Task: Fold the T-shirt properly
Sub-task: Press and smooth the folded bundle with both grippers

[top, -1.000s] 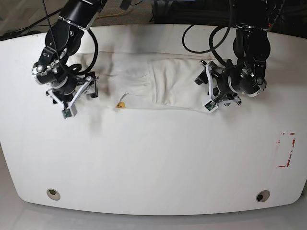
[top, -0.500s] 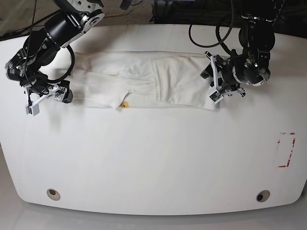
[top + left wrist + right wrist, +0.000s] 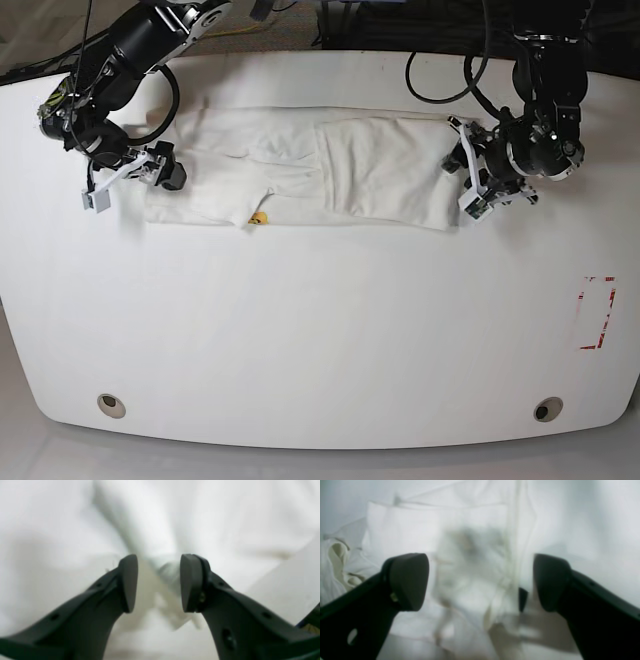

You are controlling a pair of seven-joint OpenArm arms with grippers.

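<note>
The white T-shirt [image 3: 370, 170] lies as a long folded strip across the back of the table, with a small orange-yellow spot [image 3: 258, 218] at its front edge. At the strip's right end is my left gripper [image 3: 470, 185]. In the left wrist view this gripper [image 3: 158, 582] has its jaws narrowed on a blurred bunch of the shirt [image 3: 225, 517]. At the strip's left end my right gripper [image 3: 130, 183] stands wide open. In the right wrist view it [image 3: 480, 582] hovers over rumpled cloth [image 3: 432, 530], and a small dark tag [image 3: 523, 598] shows by its right finger.
The white table [image 3: 320, 330] has two round holes near its front edge [image 3: 111, 405] [image 3: 547, 409]. A red-outlined rectangle [image 3: 597, 312] is marked at the right. Black cables [image 3: 440, 70] hang behind the shirt.
My left gripper narrowed its jaws and moved right, and the shirt's right end went with it. My right gripper opened wider, swung out left, then came back to the shirt's left end. The strip is longer.
</note>
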